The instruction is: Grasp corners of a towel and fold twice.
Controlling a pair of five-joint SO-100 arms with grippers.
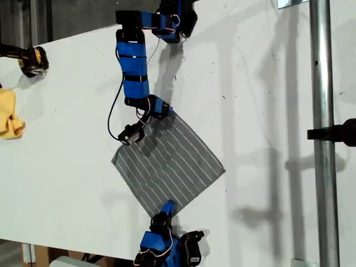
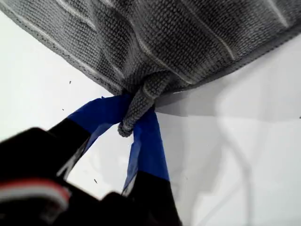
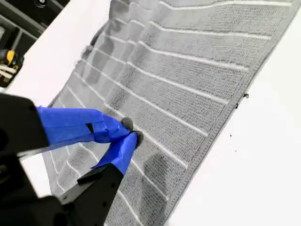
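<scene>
Near the middle of the white table (image 1: 67,167), lying flat as a diamond: the towel (image 1: 167,161). At its corner (image 2: 136,110) nearest the exterior view's top, pinched into a small twist and held tight between the closed blue jaws of my first gripper (image 2: 129,117). Edges running away from that pinch slightly raised, with shadow beneath. At the opposite corner, toward the exterior view's bottom, tips of my second gripper (image 3: 129,134) pressed together on the fabric just inside the hemmed edge; cannot tell whether any cloth is caught. Bare table on every side of the towel. Well apart: a yellow cloth (image 1: 10,119) at the exterior view's left and a metal pole (image 1: 322,139) at its right.
</scene>
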